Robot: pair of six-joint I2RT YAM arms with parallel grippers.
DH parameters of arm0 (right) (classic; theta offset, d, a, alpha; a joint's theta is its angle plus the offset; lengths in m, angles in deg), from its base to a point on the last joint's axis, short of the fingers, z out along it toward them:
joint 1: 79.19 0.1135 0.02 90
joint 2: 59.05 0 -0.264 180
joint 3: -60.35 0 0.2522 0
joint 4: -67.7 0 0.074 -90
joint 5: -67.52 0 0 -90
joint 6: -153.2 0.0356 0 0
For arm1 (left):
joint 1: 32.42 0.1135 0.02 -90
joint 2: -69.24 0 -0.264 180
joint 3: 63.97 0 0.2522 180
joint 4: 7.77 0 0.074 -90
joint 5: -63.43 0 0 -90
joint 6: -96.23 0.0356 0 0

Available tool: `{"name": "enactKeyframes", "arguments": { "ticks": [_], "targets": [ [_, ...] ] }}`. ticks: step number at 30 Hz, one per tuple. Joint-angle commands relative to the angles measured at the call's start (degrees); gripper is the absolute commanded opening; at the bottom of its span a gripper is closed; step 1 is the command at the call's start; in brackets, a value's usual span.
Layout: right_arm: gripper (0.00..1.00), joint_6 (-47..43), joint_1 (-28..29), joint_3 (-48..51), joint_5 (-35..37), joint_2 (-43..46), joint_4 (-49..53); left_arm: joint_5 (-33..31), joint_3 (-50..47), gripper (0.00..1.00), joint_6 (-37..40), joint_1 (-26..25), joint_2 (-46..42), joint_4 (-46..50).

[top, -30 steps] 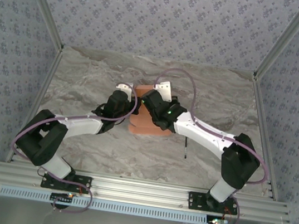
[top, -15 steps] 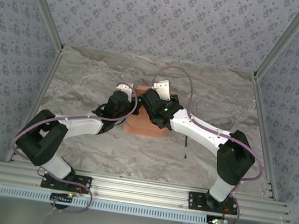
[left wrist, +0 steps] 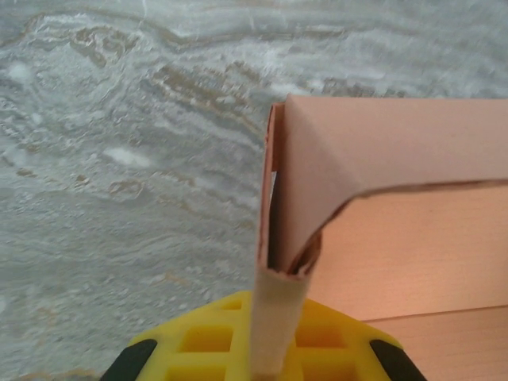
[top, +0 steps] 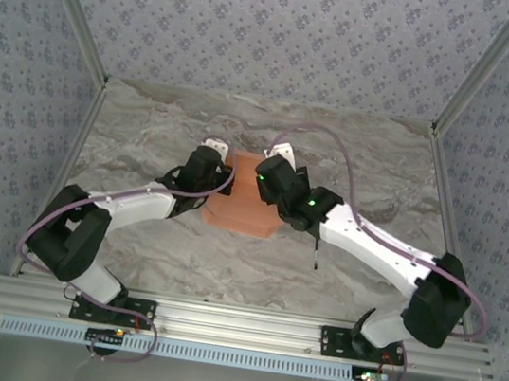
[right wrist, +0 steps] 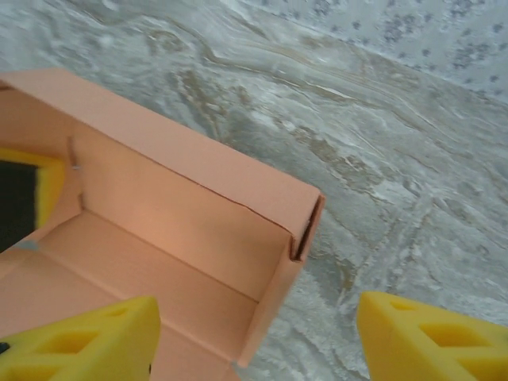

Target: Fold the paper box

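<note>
The paper box (top: 244, 210) is salmon-orange card with its walls folded up, lying at the table's middle. My left gripper (top: 214, 160) is at its left side, shut on the left wall. In the left wrist view that wall (left wrist: 278, 317) runs up between the yellow fingers (left wrist: 210, 349), with the box (left wrist: 397, 159) beyond. My right gripper (top: 269, 168) hangs over the box's far right corner, open. In the right wrist view its yellow fingers (right wrist: 87, 341) stand wide apart on either side of the corner of the box (right wrist: 182, 198), touching nothing. The left gripper's finger (right wrist: 32, 186) shows inside the box.
A thin dark pen-like stick (top: 317, 254) lies on the marble table (top: 149, 127) just right of the box, under the right forearm. Patterned walls close off the back and both sides. An aluminium rail (top: 235, 320) runs along the near edge.
My right gripper has opened and let go of the box wall, and its arm has swung out to the right. The left gripper has kept its hold, moving slightly towards the back.
</note>
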Motion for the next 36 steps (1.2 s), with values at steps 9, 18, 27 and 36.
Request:
{"name": "enactKeyframes", "arguments": {
  "ticks": [9,18,27,36],
  "targets": [
    [0.69,1.03,-8.15,9.45,-13.93,11.74,-3.22,11.76,21.31,0.05,18.29,2.29,8.9,44.69],
    [0.69,2.9,-12.32,17.23,-14.48,16.51,-3.18,12.64,37.67,0.07,32.23,1.94,22.34,67.03],
    [0.69,5.0,-16.11,25.1,-16.35,23.0,-4.41,7.56,54.41,0.12,36.07,-0.1,37.44,81.12],
    [0.69,6.34,-16.68,28.62,-18.43,24.6,-6.79,6.26,67.4,0.39,36.32,-2.11,43.39,86.35]
  ]
}}
